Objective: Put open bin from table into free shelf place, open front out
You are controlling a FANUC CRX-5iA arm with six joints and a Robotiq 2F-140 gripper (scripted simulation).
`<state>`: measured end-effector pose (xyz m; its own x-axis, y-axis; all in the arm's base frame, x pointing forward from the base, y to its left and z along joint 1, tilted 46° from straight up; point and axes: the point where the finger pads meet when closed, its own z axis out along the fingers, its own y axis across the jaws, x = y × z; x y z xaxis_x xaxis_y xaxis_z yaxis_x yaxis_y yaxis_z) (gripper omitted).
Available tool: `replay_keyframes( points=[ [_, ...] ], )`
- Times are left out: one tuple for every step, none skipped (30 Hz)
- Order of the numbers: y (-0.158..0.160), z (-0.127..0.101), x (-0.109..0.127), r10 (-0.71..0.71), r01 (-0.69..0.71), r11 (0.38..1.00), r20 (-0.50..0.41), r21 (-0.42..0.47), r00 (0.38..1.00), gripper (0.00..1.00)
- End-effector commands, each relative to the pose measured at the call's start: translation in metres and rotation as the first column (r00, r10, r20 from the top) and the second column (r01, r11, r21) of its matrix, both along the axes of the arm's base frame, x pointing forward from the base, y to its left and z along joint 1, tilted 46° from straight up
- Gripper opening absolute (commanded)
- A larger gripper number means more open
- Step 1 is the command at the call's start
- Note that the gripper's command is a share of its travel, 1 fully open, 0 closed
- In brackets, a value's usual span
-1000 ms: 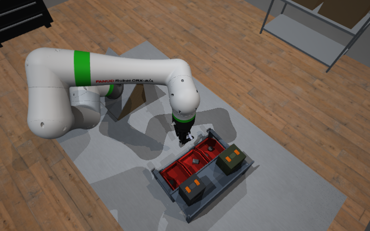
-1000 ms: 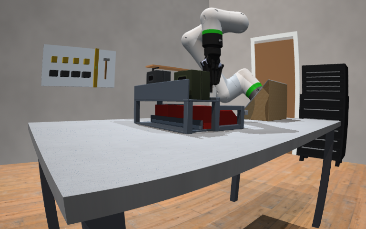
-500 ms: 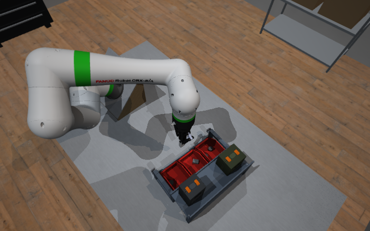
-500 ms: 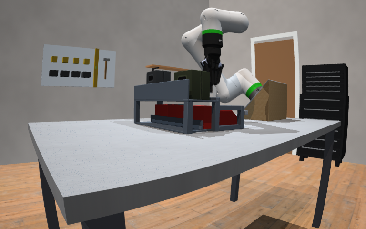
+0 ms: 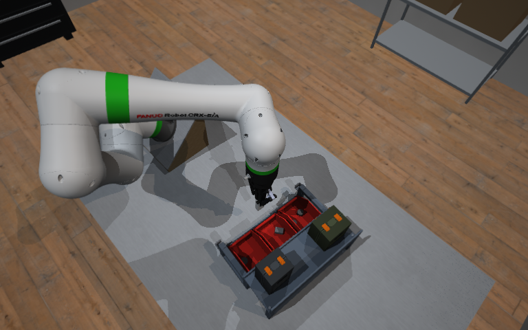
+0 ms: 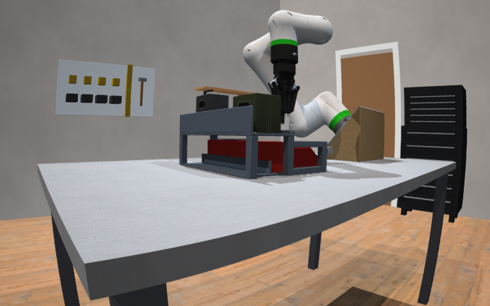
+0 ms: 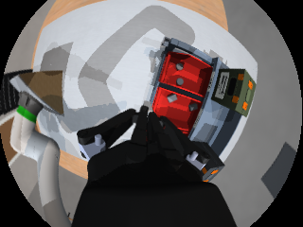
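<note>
Three red open bins (image 5: pixel 247 249) (image 5: pixel 276 233) (image 5: pixel 300 212) stand side by side in the lower level of the grey shelf (image 5: pixel 311 196) (image 6: pixel 216 122), with no free place showing in the row. They also show in the side view (image 6: pixel 252 148) and the wrist view (image 7: pixel 184 72). At least two hold a small grey part. Their open fronts face the arm. My gripper (image 5: pixel 265 202) (image 6: pixel 287 108) (image 7: pixel 146 106) is shut with nothing between its fingers. It hangs above the shelf's front edge near the far bins and touches no bin.
A dark green case (image 5: pixel 330 227) (image 6: pixel 258 111) (image 7: pixel 237 89) and a black case (image 5: pixel 274 269) (image 6: pixel 211 102), both with orange clasps, stand on the shelf's upper board. A brown wedge box (image 5: pixel 192 141) (image 6: pixel 361 135) stands by the arm's base. A black cabinet (image 6: pixel 433 144) stands beyond the table (image 6: pixel 144 216).
</note>
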<state>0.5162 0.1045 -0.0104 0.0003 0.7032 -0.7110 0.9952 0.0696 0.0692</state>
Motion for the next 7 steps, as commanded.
replay_keyframes(
  points=[
    [0.0003, 0.0001, 0.0001, 0.0, 0.0, 1.0, 0.0, 0.0, 1.0, 0.0],
    [0.0003, 0.0001, 0.0001, 0.0, 0.0, 1.0, 0.0, 0.0, 1.0, 0.0],
    [0.0003, 0.0001, 0.0001, 0.0, 0.0, 1.0, 0.0, 0.0, 1.0, 0.0],
    [0.0003, 0.0001, 0.0001, 0.0, 0.0, 1.0, 0.0, 0.0, 1.0, 0.0],
    [0.0003, 0.0001, 0.0001, 0.0, 0.0, 1.0, 0.0, 0.0, 1.0, 0.0],
    [0.0003, 0.0001, 0.0001, 0.0, 0.0, 1.0, 0.0, 0.0, 1.0, 0.0],
    [0.0003, 0.0001, 0.0001, 0.0, 0.0, 1.0, 0.0, 0.0, 1.0, 0.0]
  ],
)
